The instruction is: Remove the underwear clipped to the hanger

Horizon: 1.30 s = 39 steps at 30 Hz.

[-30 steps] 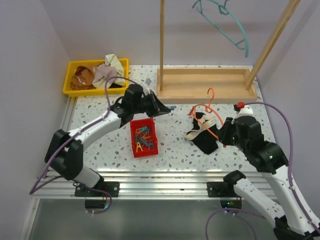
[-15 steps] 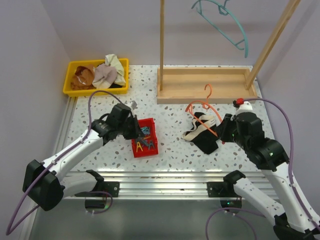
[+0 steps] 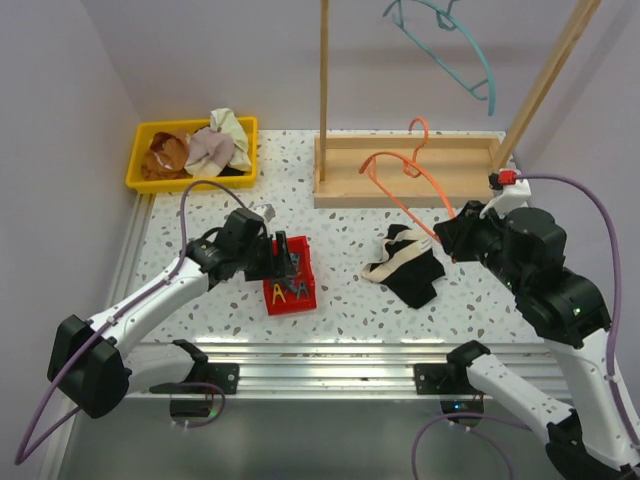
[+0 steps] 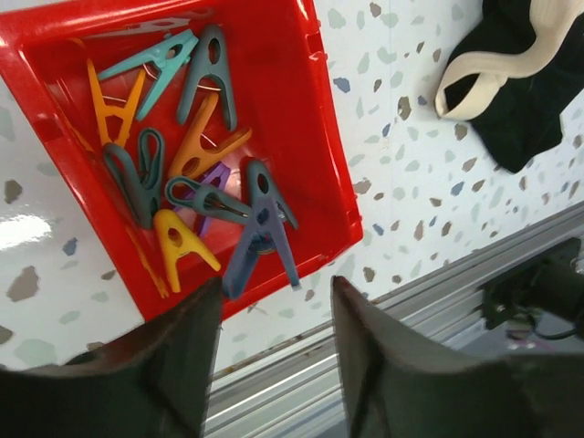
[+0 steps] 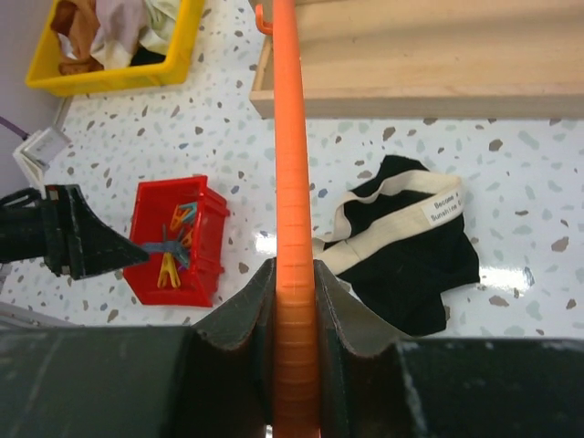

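The right gripper [image 5: 294, 283] is shut tight on the orange hanger [image 5: 294, 228]. A moment ago the hanger hung lower over the table, right above the black underwear [image 3: 415, 270]. Now the hanger is up in the air, higher in the top picture, in front of the wooden stand [image 3: 340, 190]. The black underwear did not go up with it. It lies flat on the table in the middle right, below the hanger and not touching it. So I think this one is off the hanger now.

The left gripper [image 4: 274, 292] has swung down from the middle to the red box [image 4: 339, 173] at the lower left. Its fingers are wide apart and hold nothing. The box is full of clips [image 4: 201, 182].

The rust-brown underwear [image 3: 165, 155] sits in the yellow bin [image 3: 190, 182] at the upper left. The job looks nearly done.
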Each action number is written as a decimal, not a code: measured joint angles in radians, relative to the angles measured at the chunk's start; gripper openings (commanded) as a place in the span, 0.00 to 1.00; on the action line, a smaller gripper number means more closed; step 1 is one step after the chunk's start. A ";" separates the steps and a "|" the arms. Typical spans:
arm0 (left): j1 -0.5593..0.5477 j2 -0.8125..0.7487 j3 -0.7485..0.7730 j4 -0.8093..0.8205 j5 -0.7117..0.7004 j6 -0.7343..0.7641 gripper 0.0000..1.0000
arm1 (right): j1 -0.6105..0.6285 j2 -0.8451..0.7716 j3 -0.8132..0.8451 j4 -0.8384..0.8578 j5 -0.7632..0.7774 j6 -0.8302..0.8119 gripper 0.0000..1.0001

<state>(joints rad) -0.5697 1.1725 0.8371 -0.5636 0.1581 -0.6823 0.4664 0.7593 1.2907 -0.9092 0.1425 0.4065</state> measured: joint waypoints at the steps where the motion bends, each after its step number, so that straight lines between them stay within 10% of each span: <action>1: 0.000 0.000 0.000 -0.001 -0.005 0.006 0.88 | 0.000 0.008 0.017 0.003 -0.002 -0.005 0.00; 2: 0.000 0.000 0.000 0.000 -0.011 0.004 1.00 | 0.000 0.021 0.040 0.005 -0.003 -0.012 0.00; 24: 0.000 -0.055 0.139 -0.023 -0.085 -0.006 1.00 | 0.000 0.696 0.754 0.267 0.167 -0.230 0.00; 39: 0.000 -0.082 0.148 -0.042 -0.085 -0.014 1.00 | -0.001 0.864 0.900 0.279 0.255 -0.243 0.00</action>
<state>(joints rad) -0.5697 1.0901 0.9852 -0.6052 0.0734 -0.6960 0.4656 1.6238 2.1910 -0.6304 0.3977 0.1635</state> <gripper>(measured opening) 0.997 0.201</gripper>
